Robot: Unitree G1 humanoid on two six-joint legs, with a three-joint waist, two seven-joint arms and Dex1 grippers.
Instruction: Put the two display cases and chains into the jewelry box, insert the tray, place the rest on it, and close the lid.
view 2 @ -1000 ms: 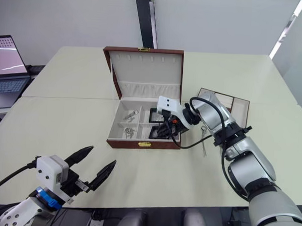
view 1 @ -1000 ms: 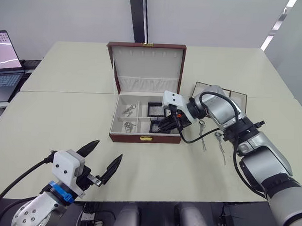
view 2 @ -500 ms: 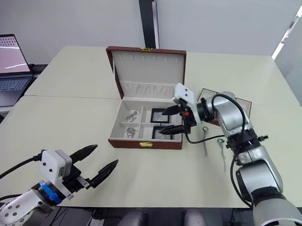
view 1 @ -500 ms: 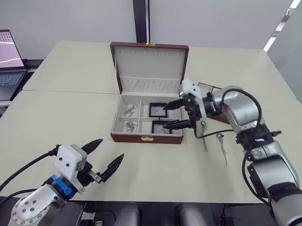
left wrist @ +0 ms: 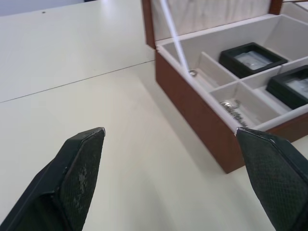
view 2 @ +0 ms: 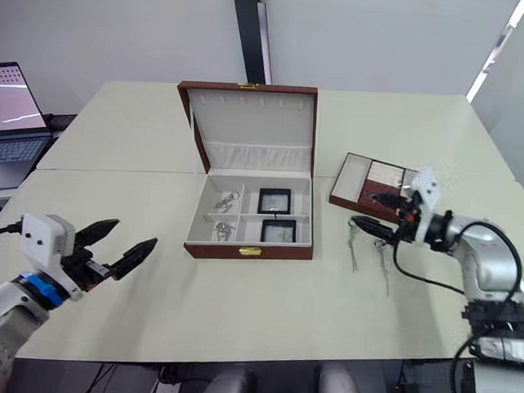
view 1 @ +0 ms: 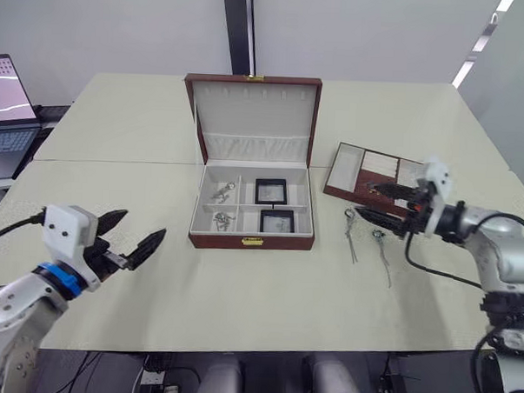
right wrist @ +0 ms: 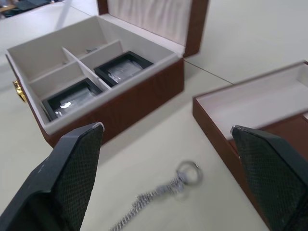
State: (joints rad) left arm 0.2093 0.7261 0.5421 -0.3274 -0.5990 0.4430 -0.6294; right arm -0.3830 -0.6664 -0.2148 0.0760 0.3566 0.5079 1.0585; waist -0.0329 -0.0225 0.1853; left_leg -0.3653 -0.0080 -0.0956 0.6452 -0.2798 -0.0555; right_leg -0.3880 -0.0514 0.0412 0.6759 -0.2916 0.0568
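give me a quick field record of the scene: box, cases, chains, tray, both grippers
jewelry box: lid open, upright
display cases: two, in the box's right compartments
chains in box: in the left compartments
chains on table: two, in front of tray, right of box
tray: on table, right of box
left gripper: open, empty, left of box
right gripper: open, empty, by tray's near edge
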